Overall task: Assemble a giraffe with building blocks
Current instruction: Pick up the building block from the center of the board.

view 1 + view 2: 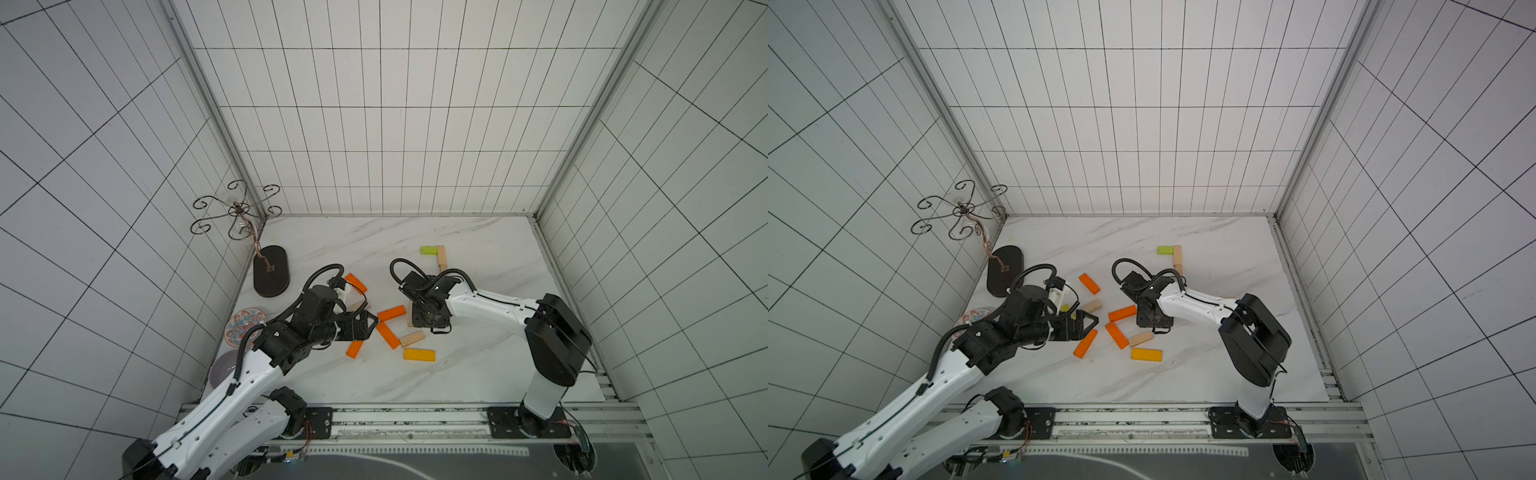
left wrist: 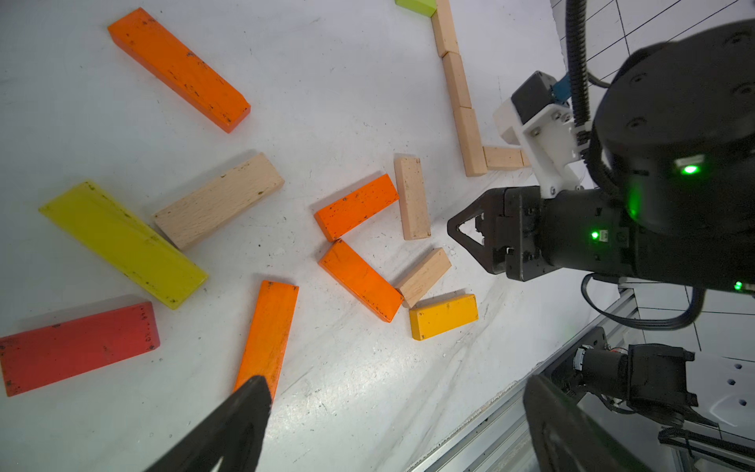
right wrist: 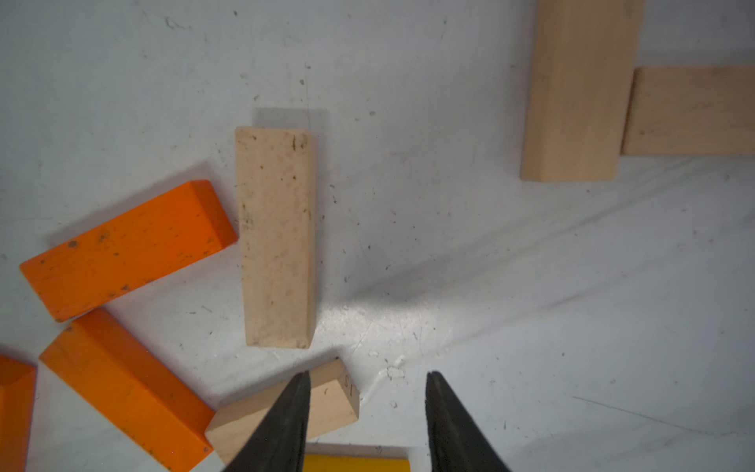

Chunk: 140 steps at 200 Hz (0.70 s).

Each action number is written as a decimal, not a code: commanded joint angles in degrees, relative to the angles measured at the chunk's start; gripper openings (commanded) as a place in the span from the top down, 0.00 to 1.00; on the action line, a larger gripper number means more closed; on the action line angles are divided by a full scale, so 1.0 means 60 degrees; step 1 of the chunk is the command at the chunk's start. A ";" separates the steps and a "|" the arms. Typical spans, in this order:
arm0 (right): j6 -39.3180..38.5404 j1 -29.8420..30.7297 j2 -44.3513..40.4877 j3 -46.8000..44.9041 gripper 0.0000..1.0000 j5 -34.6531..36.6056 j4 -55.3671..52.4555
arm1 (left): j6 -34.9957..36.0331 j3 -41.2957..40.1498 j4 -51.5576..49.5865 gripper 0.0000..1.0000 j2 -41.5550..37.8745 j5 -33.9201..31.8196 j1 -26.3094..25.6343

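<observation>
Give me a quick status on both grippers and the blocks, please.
Left gripper open, empty, over loose orange block. Right gripper partly open, empty, beside pale block. Pale row with lime block laid. Nothing blocking seen.

both arms have glossy white shell links joined by black joint housings: the left arm (image 1: pixel 249 382) at the lower left of a top view, the right arm (image 1: pixel 490 307) right of centre. each stands on a black base plate (image 1: pixel 498 422). in the left wrist view, a black ribbed cable hose (image 2: pixel 577 49) runs down the upper right. below it are a white screwed bracket (image 2: pixel 539 130), small green lights (image 2: pixel 689 169) and the right end effector (image 2: pixel 451 229), with black triangular fingers.
</observation>
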 commanded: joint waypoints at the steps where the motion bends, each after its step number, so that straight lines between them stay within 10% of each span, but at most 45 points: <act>1: -0.0320 0.0019 0.0524 0.1628 0.52 0.0275 -0.0453 | -0.0019 -0.0090 0.0543 0.03 -0.0035 -0.0083 0.0138; 140: -0.0134 -0.0365 0.2611 0.3330 0.48 -0.0182 -0.0740 | 0.1042 0.0328 0.0621 0.03 0.0962 0.0752 0.0980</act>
